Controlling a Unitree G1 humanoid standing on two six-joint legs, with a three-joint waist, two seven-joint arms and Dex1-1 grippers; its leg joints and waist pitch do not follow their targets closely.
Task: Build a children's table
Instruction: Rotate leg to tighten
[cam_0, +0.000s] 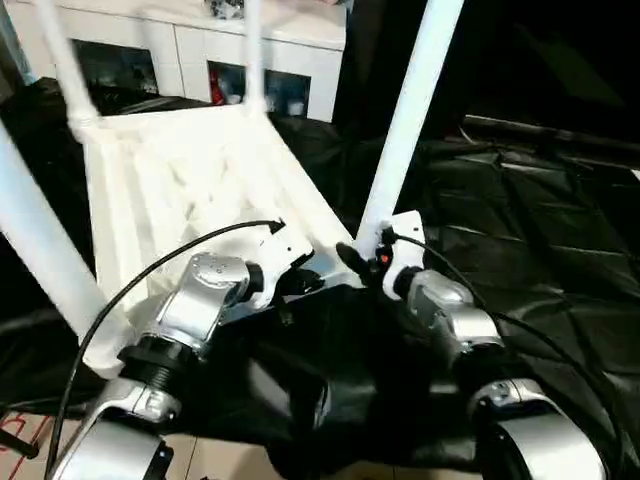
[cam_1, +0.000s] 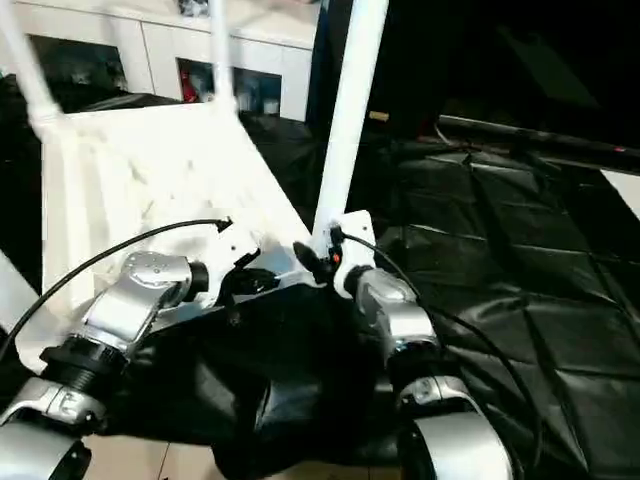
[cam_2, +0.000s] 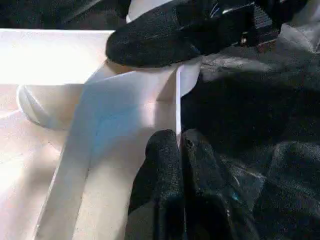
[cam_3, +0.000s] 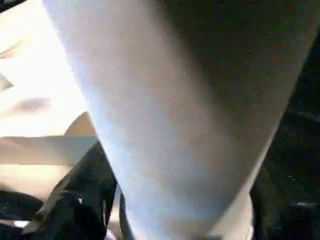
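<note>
The children's table lies upside down on the black-draped work table, its white ribbed tabletop facing up. Several white tube legs stand in its corner sockets. The near right leg rises beside my right gripper, which is partly open around its base just above the socket. In the right wrist view the leg runs between the fingers, and one finger rests against it. My left gripper is shut on the tabletop's thin near rim, close to that same corner, with the right gripper's finger just beyond.
Crinkled black cloth covers the work table to the right and front of the tabletop. A white cabinet stands behind. The near left leg rises close to my left forearm. Black cables arc over both wrists.
</note>
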